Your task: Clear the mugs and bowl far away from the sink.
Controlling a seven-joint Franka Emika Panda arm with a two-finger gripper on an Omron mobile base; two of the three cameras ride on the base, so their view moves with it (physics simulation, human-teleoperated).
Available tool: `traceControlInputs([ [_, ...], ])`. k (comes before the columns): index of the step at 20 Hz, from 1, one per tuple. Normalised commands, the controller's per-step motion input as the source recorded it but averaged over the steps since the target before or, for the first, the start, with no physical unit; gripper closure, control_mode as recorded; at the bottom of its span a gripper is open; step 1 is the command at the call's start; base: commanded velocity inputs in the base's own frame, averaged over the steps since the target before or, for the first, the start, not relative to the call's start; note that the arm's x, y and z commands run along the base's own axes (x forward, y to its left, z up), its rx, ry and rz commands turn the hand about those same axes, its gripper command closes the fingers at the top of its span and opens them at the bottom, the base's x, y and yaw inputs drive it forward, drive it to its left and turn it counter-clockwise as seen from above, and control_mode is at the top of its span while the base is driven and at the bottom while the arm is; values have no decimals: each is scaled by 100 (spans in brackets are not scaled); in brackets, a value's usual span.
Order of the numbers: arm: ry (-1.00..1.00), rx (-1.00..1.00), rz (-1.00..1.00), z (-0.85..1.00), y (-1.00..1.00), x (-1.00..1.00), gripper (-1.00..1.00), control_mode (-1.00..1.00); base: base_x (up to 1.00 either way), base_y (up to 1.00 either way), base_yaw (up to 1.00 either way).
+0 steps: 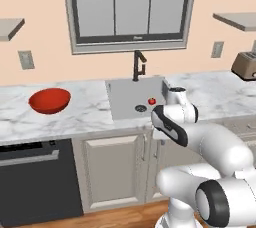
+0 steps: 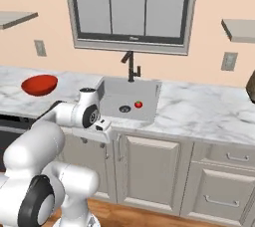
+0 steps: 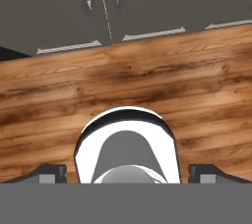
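On the marble counter, far left of the grey sink, sits 1 glossy round red bowl; pincer fingers stand apart.

A small red ball lies beside the drain, toaster far right.

The white Franka arm is folded low before the grey recessed sink; its 2-finger gripper points floorward, fingertips wide apart.
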Motion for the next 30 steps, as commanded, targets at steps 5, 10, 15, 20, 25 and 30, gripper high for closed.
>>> traceControlInputs([
  [5,0,0,0,0,0,0,-100,100,60,100,-13],
  [10,0,0,0,0,0,0,-100,100,65,99,-12],
  [15,0,0,0,0,0,0,-100,100,63,88,-11],
  [20,-6,-1,0,0,7,14,-100,-100,11,12,-2],
  [25,-26,0,0,1,0,22,-100,-100,0,0,0],
  [30,-7,9,5,22,-1,75,-100,-100,0,0,0],
])
